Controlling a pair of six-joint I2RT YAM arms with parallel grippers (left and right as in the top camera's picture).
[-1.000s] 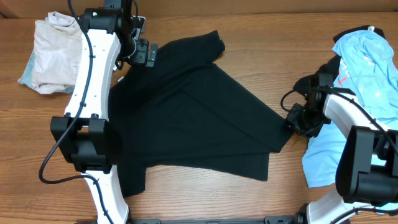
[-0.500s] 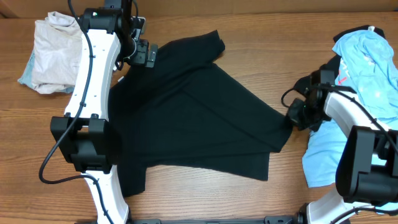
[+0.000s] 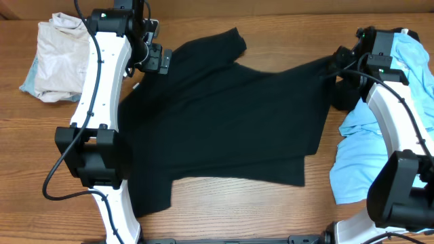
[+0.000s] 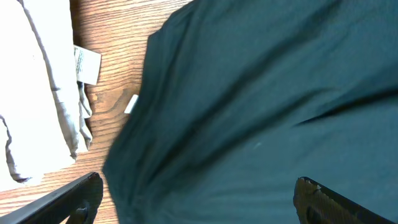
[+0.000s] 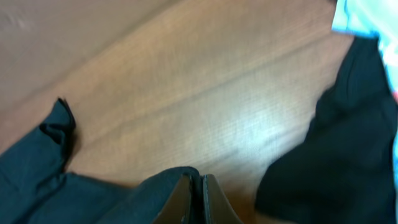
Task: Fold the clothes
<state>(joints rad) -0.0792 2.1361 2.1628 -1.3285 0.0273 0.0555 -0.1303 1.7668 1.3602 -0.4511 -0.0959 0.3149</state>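
Right pincer (image 5: 194, 182): fingers pressed together, clamped on a raised fold of the black T-shirt (image 3: 224, 129). It is held at the T-shirt's far right corner, off the desk (image 3: 285, 30). The wrist view is blurred.

Right arm (image 3: 400, 129): stretched along the T-shirt's right side, with the wrist at the far end.

Left pincer (image 4: 199, 180): fingers wide apart and holding nothing, poised over the T-shirt's far left part. The tips do not touch the cloth.

Left arm (image 3: 102, 88): extended along the T-shirt's left edge.

Black T-shirt: lies mid-desk, spread broad, with its right edge lifted towards the right pincer.

Cream garment (image 3: 57, 57): left of the T-shirt.

Light blue shirts (image 3: 400, 74): right of the T-shirt, under the right arm.

Change over the last second: the right pincer was at the T-shirt's near right point and is now at the far right corner. The cloth has been drawn along with it, so the narrow wedge has opened into a wide panel. The left arm is unmoved.
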